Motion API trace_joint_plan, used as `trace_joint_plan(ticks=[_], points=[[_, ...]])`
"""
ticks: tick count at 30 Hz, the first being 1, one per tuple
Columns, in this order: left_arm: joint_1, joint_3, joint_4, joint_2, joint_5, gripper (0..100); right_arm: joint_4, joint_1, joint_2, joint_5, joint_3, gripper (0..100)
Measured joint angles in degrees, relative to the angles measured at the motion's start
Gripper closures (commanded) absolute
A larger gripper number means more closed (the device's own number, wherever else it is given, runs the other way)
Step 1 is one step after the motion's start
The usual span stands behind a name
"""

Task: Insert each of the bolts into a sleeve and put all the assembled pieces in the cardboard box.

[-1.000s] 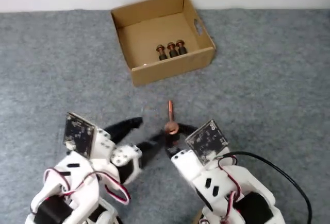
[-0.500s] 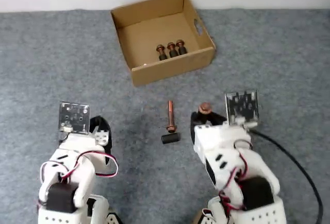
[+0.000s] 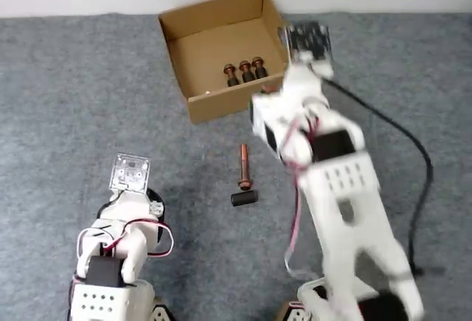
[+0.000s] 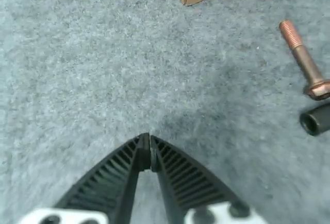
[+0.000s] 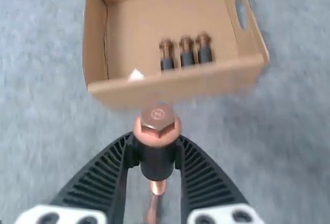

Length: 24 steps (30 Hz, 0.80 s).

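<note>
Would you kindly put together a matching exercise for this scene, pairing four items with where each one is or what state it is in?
Items:
1. loose bolt
2. loose sleeve
3. three assembled pieces
4. right end effector

Places or states:
A. in a row inside the cardboard box
B. shut on an assembled piece
C. copper-coloured, lying on the carpet
D. black, lying on the carpet beside the bolt's head

Pairs: 1-C, 2-D, 3-A, 4-B.

Open-topped cardboard box (image 3: 221, 101), three assembled pieces (image 3: 245, 70) against near wall.
</note>
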State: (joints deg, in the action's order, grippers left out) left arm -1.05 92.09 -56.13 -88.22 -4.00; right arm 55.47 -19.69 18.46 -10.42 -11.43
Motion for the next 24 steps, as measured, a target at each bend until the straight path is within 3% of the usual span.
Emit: trace_joint_plan(ticks=[5,12,24], points=[[0.18,4.75,5.45,0.00,0.00,100,-0.44,0.09,-19.34,0.00,19.43,98.9],[3.08,5.01,6.33,0.00,0.00,100,-0.53,0.09,-43.25,3.78,46.59,98.9],[3.25,5.01,6.33,0.00,0.00,100,0.44,0.00,-75.34,9.41,74.90,98.5]])
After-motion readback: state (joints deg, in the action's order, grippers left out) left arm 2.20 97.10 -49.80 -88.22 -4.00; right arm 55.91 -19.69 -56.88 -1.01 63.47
